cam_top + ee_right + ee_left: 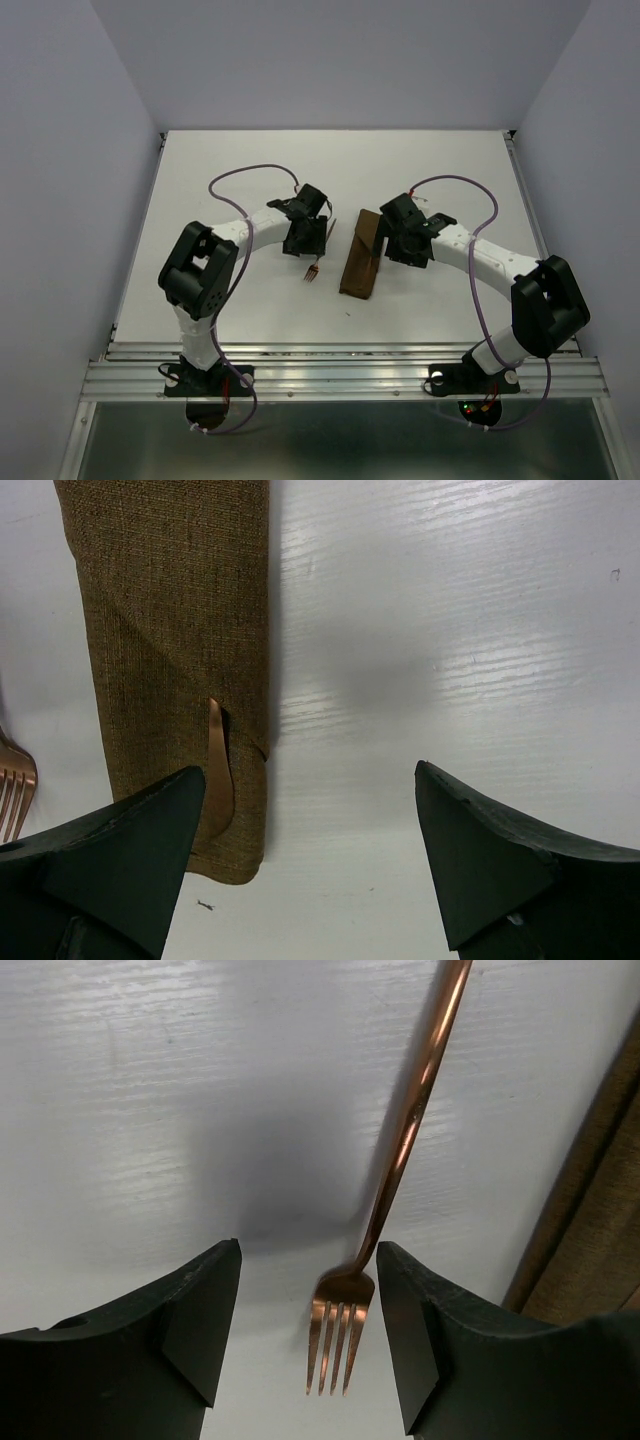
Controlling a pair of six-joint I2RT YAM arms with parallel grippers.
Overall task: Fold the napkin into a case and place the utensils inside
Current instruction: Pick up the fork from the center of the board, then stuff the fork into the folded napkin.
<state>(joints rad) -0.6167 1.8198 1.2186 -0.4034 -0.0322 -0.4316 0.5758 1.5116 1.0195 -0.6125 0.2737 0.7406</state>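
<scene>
Copper fork (400, 1150) laid unpinched between spread left fingers (200, 1320); case (170, 610) set at 3 o'clock, likely for loading; right fingers (490, 870) spread.

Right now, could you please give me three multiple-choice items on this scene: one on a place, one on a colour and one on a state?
1. Where does the slim metal fork lie relative to the folded dark brown cloth case?
A. Tucked inside it.
B. On the white table, on the left arm's side of it.
C. On the far side of it, beyond the right arm.

2. What colour is the fork?
A. Silver.
B. Black.
C. Copper.

3. What state is the right gripper in?
A. Open, holding nothing.
B. Shut on the case.
C. Shut on the fork.

Answers:
1 B, since the top view shows the fork flat on the table just left of the case.
2 C, since the left wrist view shows its copper sheen.
3 A, since the right wrist view shows its fingers wide apart over bare table.
</scene>
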